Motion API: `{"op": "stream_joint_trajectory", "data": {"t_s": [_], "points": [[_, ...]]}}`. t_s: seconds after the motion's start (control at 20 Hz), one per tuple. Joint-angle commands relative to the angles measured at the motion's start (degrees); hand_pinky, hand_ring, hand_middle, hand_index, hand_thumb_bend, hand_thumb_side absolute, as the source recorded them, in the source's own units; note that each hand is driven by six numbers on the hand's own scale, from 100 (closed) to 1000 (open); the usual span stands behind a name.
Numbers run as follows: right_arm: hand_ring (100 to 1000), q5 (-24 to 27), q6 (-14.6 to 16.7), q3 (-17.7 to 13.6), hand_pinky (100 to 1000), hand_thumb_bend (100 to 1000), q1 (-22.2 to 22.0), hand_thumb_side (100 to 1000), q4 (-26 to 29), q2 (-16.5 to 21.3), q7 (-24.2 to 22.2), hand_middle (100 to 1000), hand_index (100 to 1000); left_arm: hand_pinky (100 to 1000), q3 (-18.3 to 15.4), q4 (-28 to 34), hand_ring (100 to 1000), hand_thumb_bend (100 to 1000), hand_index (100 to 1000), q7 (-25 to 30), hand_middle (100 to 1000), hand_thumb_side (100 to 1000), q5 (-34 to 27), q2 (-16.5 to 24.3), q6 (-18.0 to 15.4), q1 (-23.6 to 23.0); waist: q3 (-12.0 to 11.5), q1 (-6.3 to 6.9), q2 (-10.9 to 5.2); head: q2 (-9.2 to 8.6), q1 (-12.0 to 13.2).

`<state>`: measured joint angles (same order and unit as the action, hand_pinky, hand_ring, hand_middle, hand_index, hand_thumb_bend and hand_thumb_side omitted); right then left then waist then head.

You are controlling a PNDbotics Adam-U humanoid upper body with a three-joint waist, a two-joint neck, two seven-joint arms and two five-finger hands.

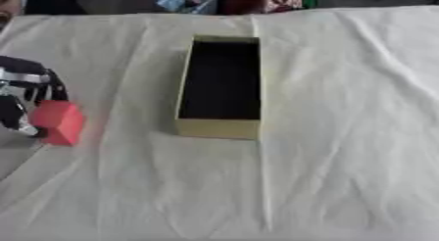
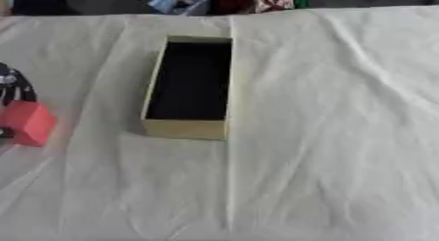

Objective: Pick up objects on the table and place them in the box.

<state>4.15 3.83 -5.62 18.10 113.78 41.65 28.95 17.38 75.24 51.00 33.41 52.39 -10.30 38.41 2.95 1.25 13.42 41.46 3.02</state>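
Since the box (image 1: pixel 219 129) looks dark and empty inside as far as I can see, I'd say the job is barely underway: nothing's been dropped in yet, and the one item I can spot is a red block (image 1: pixel 58 122) way over at the 9 o'clock edge of the table (image 1: pixel 343 137). Starting from that side, the left hand (image 1: pixel 24 95) comes in black and silver, and its fingers look curled around the block, which sits right against it on the hand's 3 o'clock side. Looks like a grasp to me, though I can't tell if the block is lifted or resting on the white cloth (image 1: pixel 154 186). Moving toward the middle, the box sits open-topped, long side running 12 to 6, well apart from the block, roughly at its 3 o'clock. So what's left is carrying the block across and letting go over the opening. Past the box it's only wrinkled cloth, and the right hand doesn't show in either view.
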Motion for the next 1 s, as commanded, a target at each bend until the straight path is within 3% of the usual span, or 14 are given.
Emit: {"op": "stream_joint_trajectory", "data": {"t_s": [0.05,0.3,0.55,0.8,1.0], "points": [[808,-0.2,0.0,-0.7,847,100,0.3,386,0.8,1.2,0.2,798,805,563,-1.1,0.8,553,355,613,-0.7,552,136,0.5,1.2,0.9,0.9,-0.1,-0.14,-0.06,-0.45,0.1],[808,-0.2,0.0,-0.7,847,100,0.4,388,0.8,1.2,0.2,798,806,531,-1.8,1.5,516,343,549,-3.8,504,157,2.1,1.3,2.8,1.0,-0.1,-0.12,-0.18,-0.55,0.1],[809,-0.3,0.0,-0.9,846,100,0.2,389,0.8,1.5,0.4,798,806,532,-3.0,4.2,511,339,542,-6.6,494,141,4.6,1.5,3.3,2.2,0.0,-0.06,-0.35,-0.36,0.0],[809,-0.3,0.0,-0.9,846,100,0.3,389,0.8,1.7,0.5,797,806,525,-4.1,6.2,506,305,538,-6.9,490,139,4.6,-0.3,3.5,6.5,-0.3,0.04,-0.65,-0.03,-0.2],[809,-0.1,0.0,-0.7,846,100,0.6,389,0.8,1.8,0.3,797,806,520,-4.5,5.8,503,275,537,-6.3,487,141,4.5,-4.0,3.3,11.7,-0.3,0.13,-0.94,0.11,-0.1]]}}
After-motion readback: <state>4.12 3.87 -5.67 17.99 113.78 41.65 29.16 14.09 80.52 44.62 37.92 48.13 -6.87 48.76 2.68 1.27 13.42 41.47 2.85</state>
